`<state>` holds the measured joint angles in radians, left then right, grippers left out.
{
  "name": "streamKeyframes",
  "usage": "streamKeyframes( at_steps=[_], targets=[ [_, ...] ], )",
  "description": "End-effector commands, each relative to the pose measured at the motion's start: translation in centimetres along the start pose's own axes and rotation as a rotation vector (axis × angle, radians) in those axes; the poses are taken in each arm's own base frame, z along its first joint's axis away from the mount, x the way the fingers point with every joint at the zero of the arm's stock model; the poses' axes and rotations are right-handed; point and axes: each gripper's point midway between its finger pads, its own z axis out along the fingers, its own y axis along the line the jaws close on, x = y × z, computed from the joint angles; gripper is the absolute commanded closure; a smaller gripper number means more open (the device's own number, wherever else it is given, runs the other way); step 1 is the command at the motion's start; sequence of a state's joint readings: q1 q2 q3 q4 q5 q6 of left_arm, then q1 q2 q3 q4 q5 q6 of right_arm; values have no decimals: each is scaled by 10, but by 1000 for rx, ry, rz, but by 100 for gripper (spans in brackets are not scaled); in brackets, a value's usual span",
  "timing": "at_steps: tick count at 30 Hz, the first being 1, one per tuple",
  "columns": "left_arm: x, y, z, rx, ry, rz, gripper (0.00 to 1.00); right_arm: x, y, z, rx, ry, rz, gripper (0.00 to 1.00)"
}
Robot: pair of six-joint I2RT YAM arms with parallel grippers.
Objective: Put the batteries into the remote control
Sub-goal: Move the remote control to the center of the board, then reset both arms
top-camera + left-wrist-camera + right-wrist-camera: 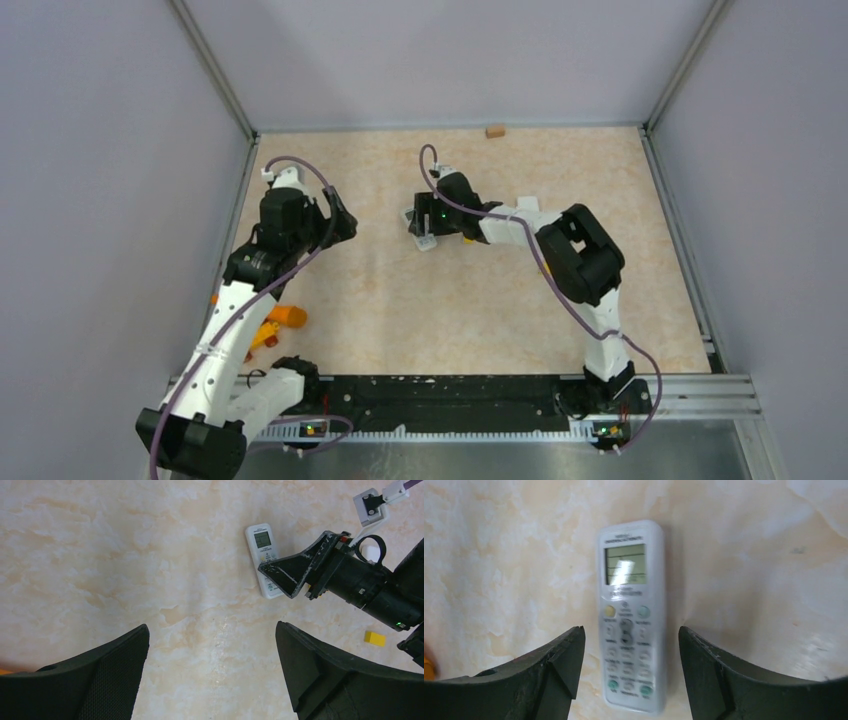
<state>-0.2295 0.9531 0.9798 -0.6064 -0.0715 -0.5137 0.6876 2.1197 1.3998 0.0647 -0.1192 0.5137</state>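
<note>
A white handset with buttons and a small screen [631, 615] lies face up on the table; it also shows in the top view [421, 229] and the left wrist view [263, 555]. My right gripper [631, 630] is open, and its jaws stand either side of the handset's button end, just above it and apart from it. My left gripper [212, 627] is open and empty over bare table, to the left of the handset [345, 222]. The plain-backed remote control with the battery recess is partly hidden by my right arm. The batteries are out of view.
A larger orange cylinder [287, 316] and yellow pieces [262, 337] lie at the near left beside the left arm. A small yellow block [374, 638] lies by the right arm. A small wooden block [494, 130] sits at the back wall.
</note>
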Motion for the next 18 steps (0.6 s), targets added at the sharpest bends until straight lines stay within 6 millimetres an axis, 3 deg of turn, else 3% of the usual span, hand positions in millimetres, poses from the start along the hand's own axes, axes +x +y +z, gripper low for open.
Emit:
streamKeyframes(
  at_steps=[1,5,9,13,18],
  targets=[
    [-23,-9,-14,33,-62,34,1,-33,-10,-45,71,-79,-73,28],
    [-28,-7,-24,32,-92,64,1,-56,-11,-98,136,-181,-96,26],
    [-39,-9,-42,53,-144,99,1,-73,-14,-175,202,-318,-91,23],
    [-53,-13,-65,73,-219,94,1,-73,-41,-250,375,-410,-84,13],
    [-69,-16,-100,105,-325,74,1,-77,-69,-359,566,-583,-83,9]
  ],
)
